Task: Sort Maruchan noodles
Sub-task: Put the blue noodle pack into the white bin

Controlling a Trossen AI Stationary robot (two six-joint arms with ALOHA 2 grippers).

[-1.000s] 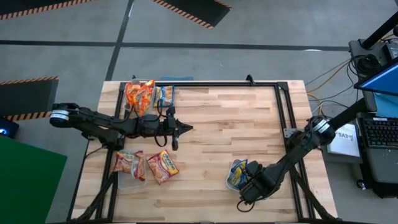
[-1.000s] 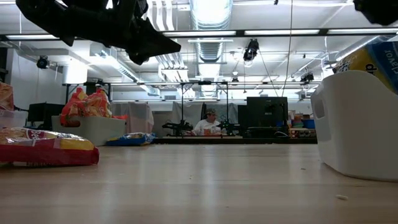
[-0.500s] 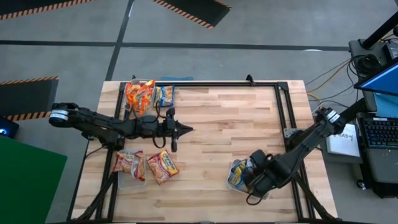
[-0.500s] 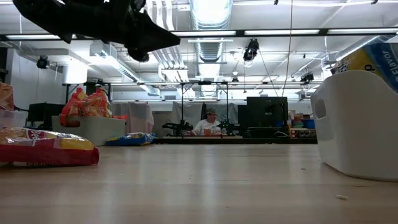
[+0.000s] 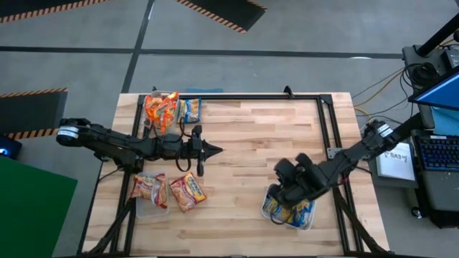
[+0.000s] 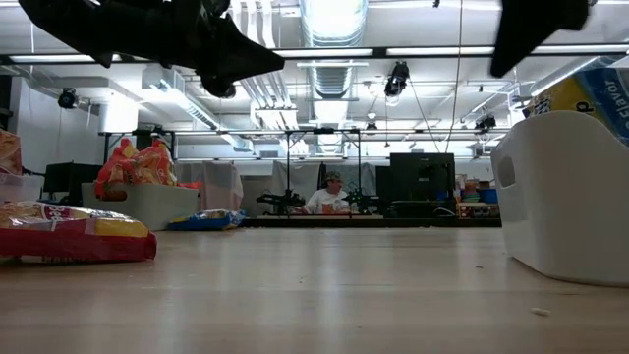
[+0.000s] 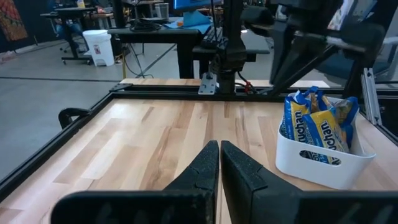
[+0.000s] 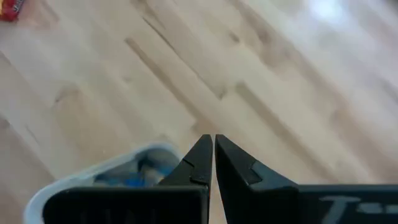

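From above, the left hand hangs pressed together and empty over bare wooden surface. Orange noodle packets fill a tub behind it, red ones beside it.

The right hand, also pressed together, is just past the white plastic tub of blue noodle packets, probably done dropping.

Low down, the surface middle looks open.

My tabletop is pale striped wood with a black frame. Blue-and-yellow noodle packets fill a white tub; orange packets and red-edged packets lie opposite.
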